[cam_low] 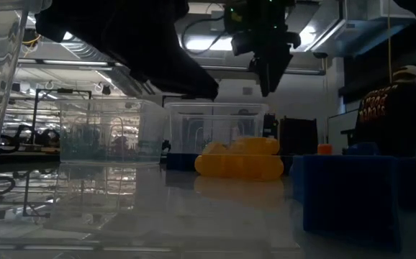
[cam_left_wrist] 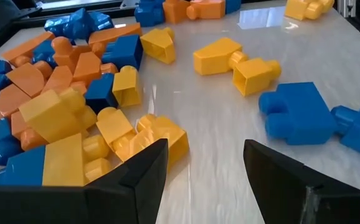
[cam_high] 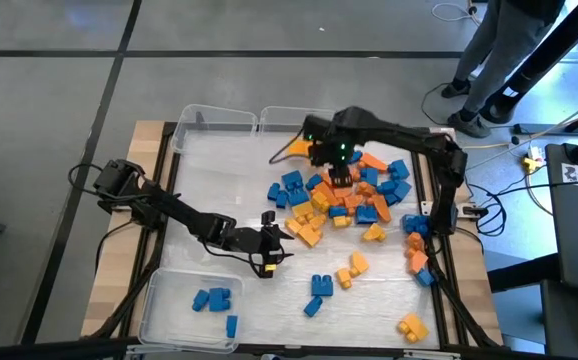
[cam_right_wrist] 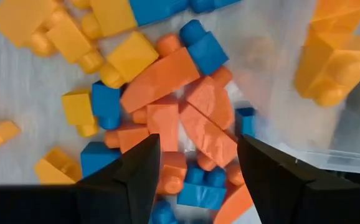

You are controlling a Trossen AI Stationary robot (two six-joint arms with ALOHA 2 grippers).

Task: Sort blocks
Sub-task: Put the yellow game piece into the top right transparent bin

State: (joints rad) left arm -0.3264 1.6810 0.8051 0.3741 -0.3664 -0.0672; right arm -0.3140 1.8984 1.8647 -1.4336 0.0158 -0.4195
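The blocks lie mostly in one heap (cam_high: 344, 195) of blue, orange and yellow right of the table's middle, resting on the white mat. My right gripper (cam_high: 339, 178) hangs open above that heap, pointing down, with orange blocks (cam_right_wrist: 186, 118) below its gap (cam_right_wrist: 198, 140) and nothing between the fingers. My left gripper (cam_high: 272, 245) stands open and low at the heap's near left side, slanting down. Its gap (cam_left_wrist: 205, 146) holds only bare mat, with yellow blocks (cam_left_wrist: 149, 134) beside one finger and a blue block (cam_left_wrist: 298, 112) beyond the other.
A clear bin (cam_high: 194, 305) at the near left holds three blue blocks. Two clear bins (cam_high: 214, 125) (cam_high: 289, 120) stand at the far edge; one holds yellow blocks (cam_high: 294, 150). Loose blocks (cam_high: 334, 278) (cam_high: 412, 326) (cam_high: 416, 245) lie near and right. A person (cam_high: 499, 60) stands beyond the far right corner.
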